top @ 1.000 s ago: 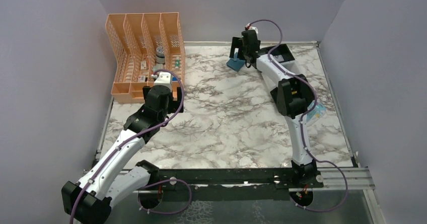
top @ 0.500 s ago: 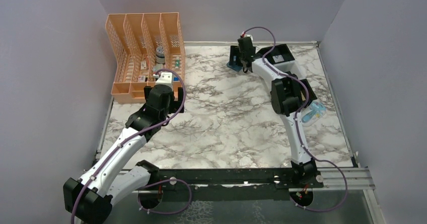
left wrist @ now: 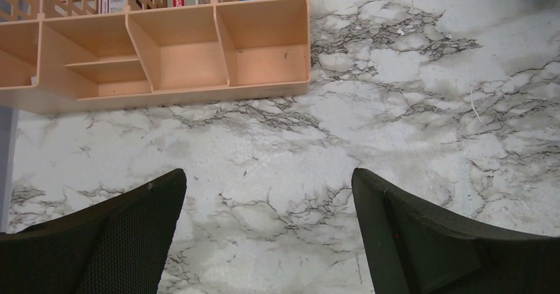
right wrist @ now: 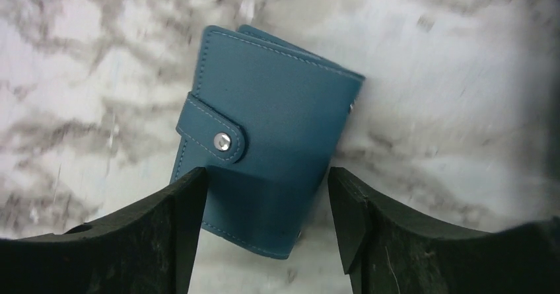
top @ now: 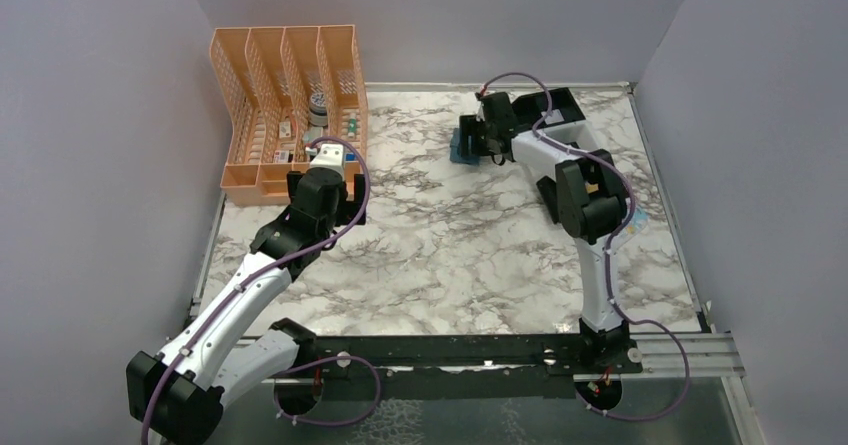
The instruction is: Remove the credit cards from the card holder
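Note:
The card holder (right wrist: 264, 135) is a teal-blue wallet, closed with a snap strap. It lies flat on the marble table at the back centre in the top view (top: 461, 150). My right gripper (right wrist: 266, 178) is partly shut around it, gripping it by its sides. Its jaws straddle the wallet's near end: the left finger is at the wallet's edge, the right finger is against its right edge. It also shows in the top view (top: 478, 143). The credit cards are hidden. My left gripper (left wrist: 267, 175) is open and empty above bare table near the orange organizer, also in the top view (top: 328, 168).
An orange mesh desk organizer (top: 290, 105) with small items stands at the back left; its front trays show in the left wrist view (left wrist: 172, 49). A black tray (top: 562, 105) sits at the back right. A clear plastic item (top: 634, 225) lies by the right arm.
The right wrist has dropped and turned over the wallet. The wallet has shifted nearer and now lies flat instead of tilted. The left arm has barely moved.

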`<state>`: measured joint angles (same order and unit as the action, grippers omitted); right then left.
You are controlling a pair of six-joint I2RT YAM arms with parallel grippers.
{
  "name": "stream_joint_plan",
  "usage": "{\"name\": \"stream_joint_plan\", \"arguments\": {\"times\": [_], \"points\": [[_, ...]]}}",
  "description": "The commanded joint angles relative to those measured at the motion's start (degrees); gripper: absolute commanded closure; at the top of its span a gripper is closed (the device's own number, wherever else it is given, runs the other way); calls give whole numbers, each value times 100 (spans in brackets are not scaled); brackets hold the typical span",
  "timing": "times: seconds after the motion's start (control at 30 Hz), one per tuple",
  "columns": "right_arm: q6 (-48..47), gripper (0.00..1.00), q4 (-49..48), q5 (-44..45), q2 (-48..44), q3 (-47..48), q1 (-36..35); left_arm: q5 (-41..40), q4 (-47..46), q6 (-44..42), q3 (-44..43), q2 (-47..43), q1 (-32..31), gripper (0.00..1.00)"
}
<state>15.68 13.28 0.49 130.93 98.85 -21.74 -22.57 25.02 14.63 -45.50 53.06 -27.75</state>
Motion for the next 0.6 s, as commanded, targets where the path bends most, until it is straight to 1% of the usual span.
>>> {"name": "stream_joint_plan", "arguments": {"times": [0.0, 0.07, 0.17, 0.23, 0.37, 0.57], "points": [[-223, 33, 221, -1006, -783, -1379, -131, 68, -34, -66, -5, 9, 28, 1], [-234, 33, -29, -1201, -1273, -2006, -155, 71, -40, -66, 9, 6, 32, 1], [-373, 33, -185, -1421, -1919, -2594, -157, 89, -40, -66, -7, 20, 32, 1], [-544, 29, -247, -1414, -2230, -2780, -155, 95, -35, -74, -21, 41, 37, 1], [-511, 25, -86, -825, -2475, -2576, -155, 127, -40, -83, -21, 50, 37, 1], [158, 19, 154, -556, -2077, -2076, -151, 104, -36, -77, -4, 5, 41, 1]]}}
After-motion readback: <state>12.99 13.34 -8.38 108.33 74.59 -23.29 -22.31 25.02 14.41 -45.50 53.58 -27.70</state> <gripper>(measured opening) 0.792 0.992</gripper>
